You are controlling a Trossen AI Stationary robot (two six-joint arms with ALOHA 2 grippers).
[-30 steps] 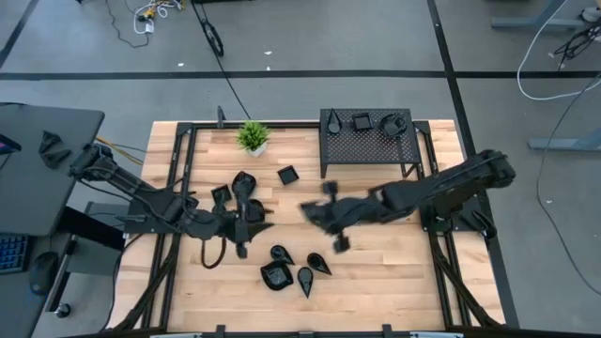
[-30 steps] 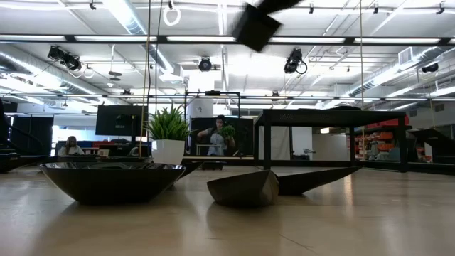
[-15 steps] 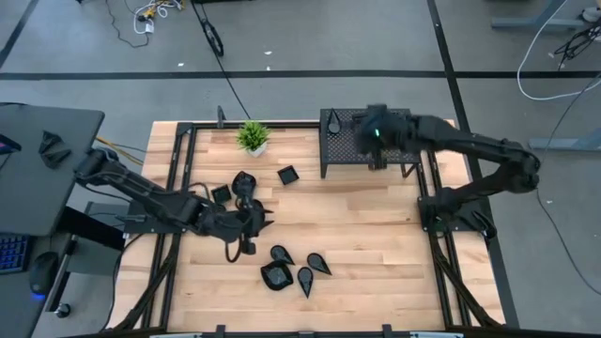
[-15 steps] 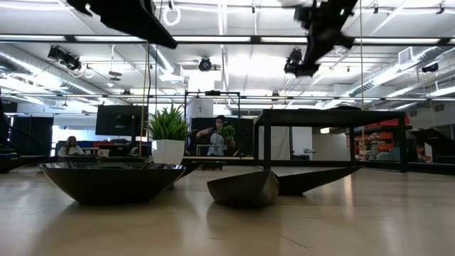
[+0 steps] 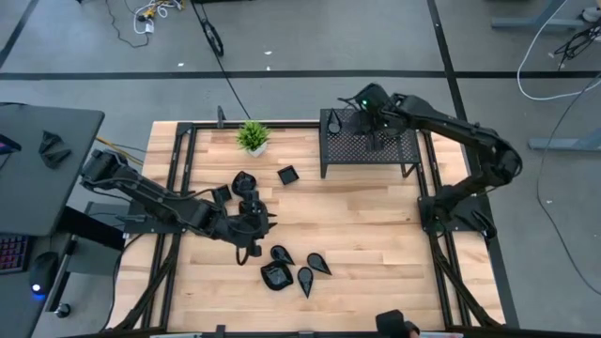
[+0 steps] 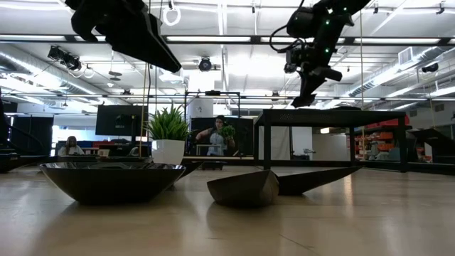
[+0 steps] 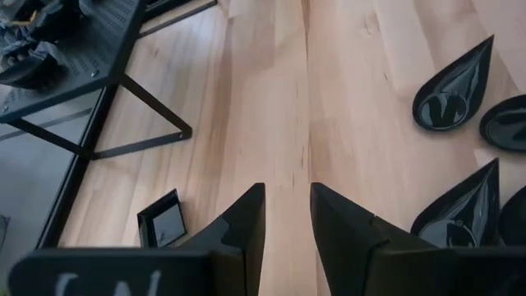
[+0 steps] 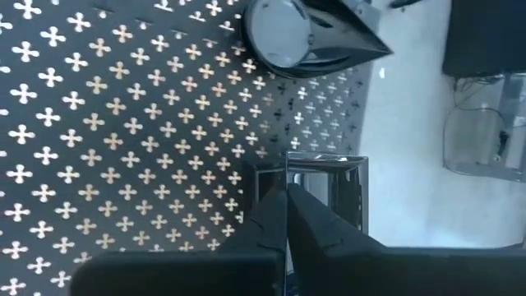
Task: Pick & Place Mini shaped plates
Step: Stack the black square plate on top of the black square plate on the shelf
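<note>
My right gripper [image 8: 286,193] hangs over the black perforated rack [image 5: 368,143] at the table's far right, shut on a small square black plate [image 8: 329,193]. A teardrop plate [image 8: 296,33] lies on the rack top beyond it. My left gripper [image 7: 288,205] is open over bare wood left of the table's middle, with nothing between its fingers. Teardrop plates [image 7: 452,86], [image 7: 460,210] lie on the table beside it, and a small square plate [image 7: 164,222] on its other side. More plates [image 5: 242,180], [image 5: 287,175] rest farther back. My right gripper pinches one rim [image 8: 316,174] of the square plate between its two fingers. They slant down from above. The plate is at the fingertips [image 6: 306,96], down at the rack top.
A small green potted plant [image 5: 252,137] stands at the far edge, left of the rack. The rack's legs and cross braces [image 7: 123,115] stand on the wood beyond my left gripper. Bare wood lies in the table's middle and right half [image 5: 376,225].
My right gripper has swung from the table's middle toward the far right with the square plate and now hangs over the rack. My left gripper has sunk a little toward the table.
</note>
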